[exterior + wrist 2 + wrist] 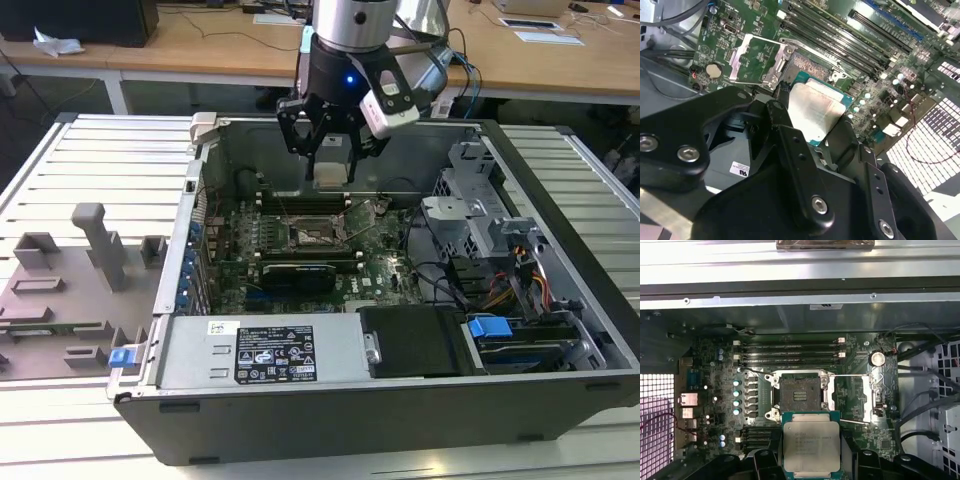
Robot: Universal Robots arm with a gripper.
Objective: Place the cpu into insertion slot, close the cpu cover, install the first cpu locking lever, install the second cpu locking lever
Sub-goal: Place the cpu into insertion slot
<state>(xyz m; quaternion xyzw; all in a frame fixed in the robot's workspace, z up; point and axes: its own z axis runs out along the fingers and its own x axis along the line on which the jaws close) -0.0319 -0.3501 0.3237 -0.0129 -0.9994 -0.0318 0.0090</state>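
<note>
My gripper (330,165) hangs inside the open computer case, shut on the cpu (331,173), a flat square chip with a pale metal top. In both wrist views the black fingers (769,456) clamp two opposite edges of the cpu (811,447) (815,112). The insertion slot (801,396) (318,238) lies bare below it on the green board, a dark square with a silver rim. The cpu is raised above the board and offset to one side of the slot. The cpu cover (852,400) (755,60) is swung open beside the slot, and thin wire levers stand loose around it.
Long black memory slots (790,352) run beside the socket. A black box (410,340) and a labelled silver power supply (255,350) fill the case's near side, a drive cage (480,215) with cables the exterior view's right. Grey fixtures (90,250) stand outside on the left.
</note>
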